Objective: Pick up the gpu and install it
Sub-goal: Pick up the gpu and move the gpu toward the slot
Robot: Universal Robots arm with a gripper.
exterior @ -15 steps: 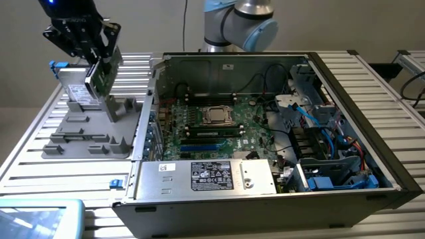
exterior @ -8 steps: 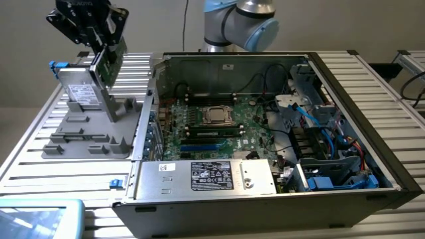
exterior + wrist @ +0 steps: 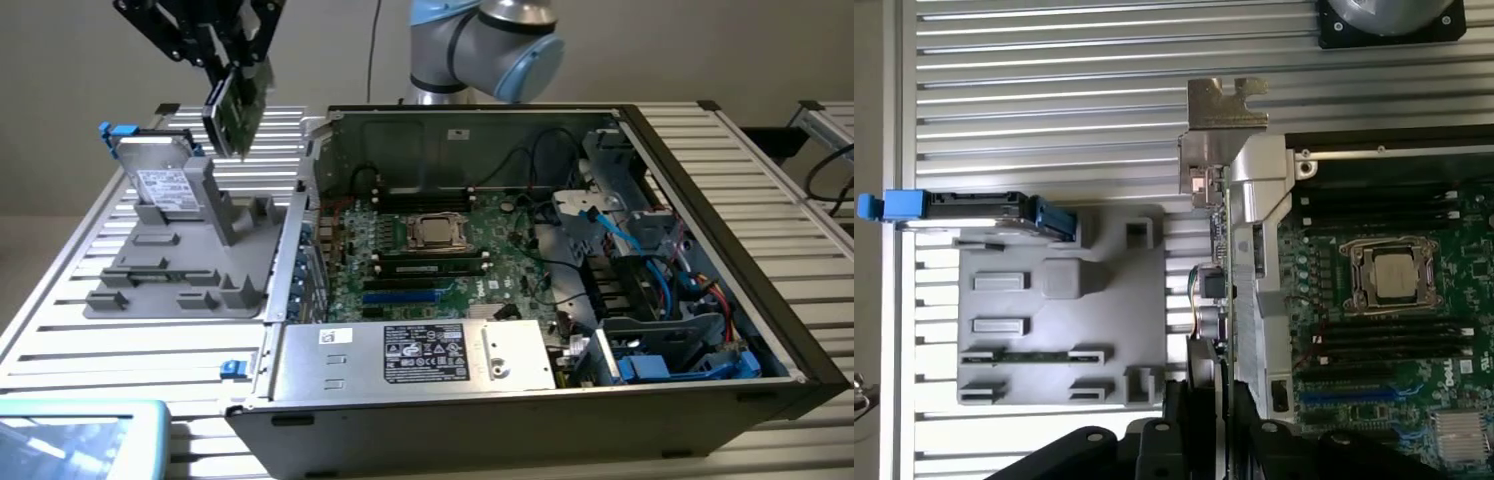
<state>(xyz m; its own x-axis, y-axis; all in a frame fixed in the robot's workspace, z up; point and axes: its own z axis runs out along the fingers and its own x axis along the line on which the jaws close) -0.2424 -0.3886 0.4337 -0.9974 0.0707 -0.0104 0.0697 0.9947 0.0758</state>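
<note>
Overhead, the hand (image 3: 230, 68), partly cut off, clamps the gpu (image 3: 238, 112).

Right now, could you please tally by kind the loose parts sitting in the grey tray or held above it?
gpu, held in the gripper: 1
hard drive, standing in the grey tray: 1
thin green strip in a tray slot, kind unclear: 1
Total: 3
</note>
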